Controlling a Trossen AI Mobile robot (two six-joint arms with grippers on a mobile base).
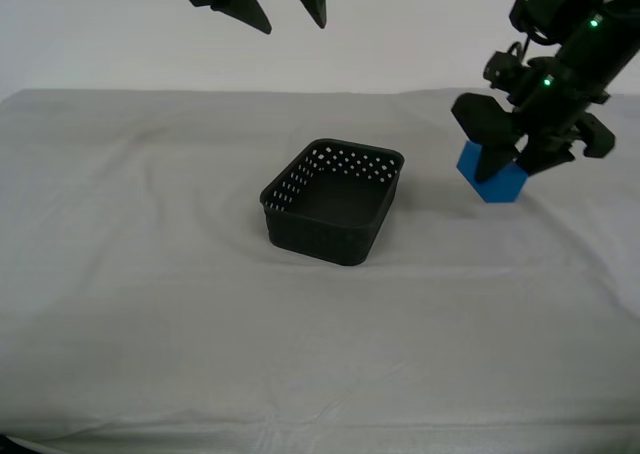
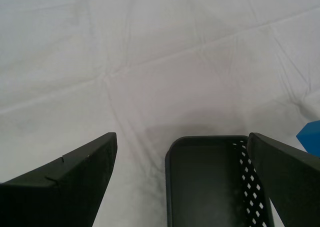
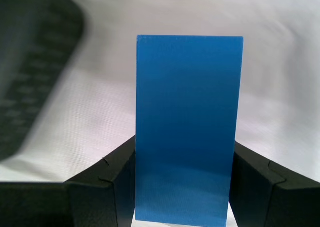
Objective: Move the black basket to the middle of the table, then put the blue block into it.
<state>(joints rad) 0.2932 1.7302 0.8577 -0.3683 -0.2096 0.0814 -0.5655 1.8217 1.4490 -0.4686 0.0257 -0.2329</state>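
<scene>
Table (image 1: 150,304): wrinkled cloth, basket (image 1: 333,201) mid-frame. My first gripper (image 1: 505,154), right, clamps block (image 1: 492,179), partly hidden. My second gripper (image 1: 290,9), top, gapes empty, cropped.

The table (image 1: 150,304) is covered by a light grey-white cloth, matt in finish, with soft wrinkles and creases across its surface.

The black basket (image 1: 333,201) appears to be moulded plastic, matt to faintly satin, with smooth walls pierced by rows of diamond-shaped holes and a plain smooth floor.

The blue block (image 1: 492,180) has plain, smooth faces of uniform bright blue; in the first wrist view its face (image 3: 189,132) shows a fine, even, low-gloss finish. Its material cannot be determined.

The fingers (image 3: 107,187) of the first gripper (image 1: 505,159) look like matt black plastic. Those (image 2: 65,187) of the second gripper (image 1: 290,12) have the same matt black look.
</scene>
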